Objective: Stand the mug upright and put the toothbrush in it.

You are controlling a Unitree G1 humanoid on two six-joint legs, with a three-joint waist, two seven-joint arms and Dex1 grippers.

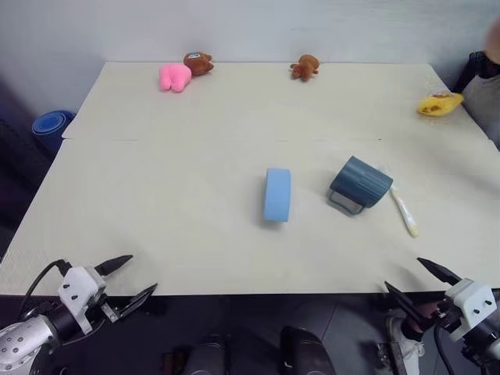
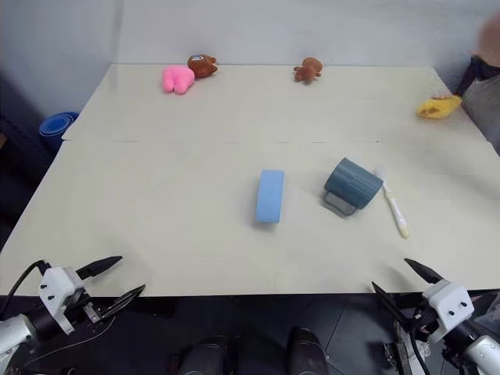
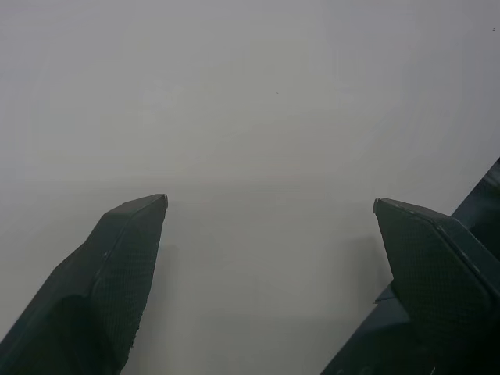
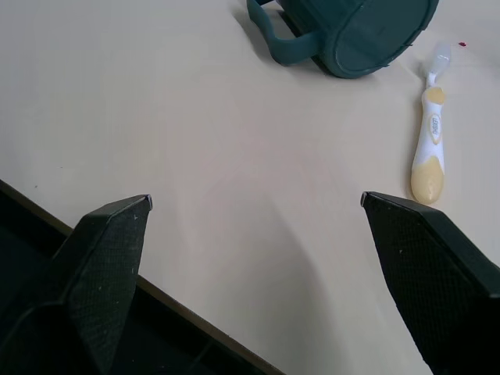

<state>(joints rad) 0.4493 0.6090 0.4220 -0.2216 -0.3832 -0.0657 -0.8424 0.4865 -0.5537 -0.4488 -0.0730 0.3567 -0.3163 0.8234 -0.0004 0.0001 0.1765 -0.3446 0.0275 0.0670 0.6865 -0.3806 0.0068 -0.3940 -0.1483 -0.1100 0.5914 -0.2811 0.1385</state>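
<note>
My left gripper point(image 1: 129, 280) hangs just off the near edge of the table point(image 1: 156, 211) with its fingers spread wide and nothing between them, and my right gripper point(image 1: 418, 279) is doing the same thing at the near right corner, jaws apart and empty. Out past the right one, the mug point(image 1: 360, 183) is lying on its side on the right half of the table, handle resting against the tabletop. The toothbrush point(image 1: 405, 212) lies flat just beside it on its right, near the mug but I can't tell if they touch. A light blue block point(image 1: 277, 194) stands on edge just left of the mug. Way at the back sit a pink toy point(image 1: 174, 76), two brown plush toys point(image 1: 305, 67), and a yellow toy point(image 1: 439, 104) at the right edge.
</note>
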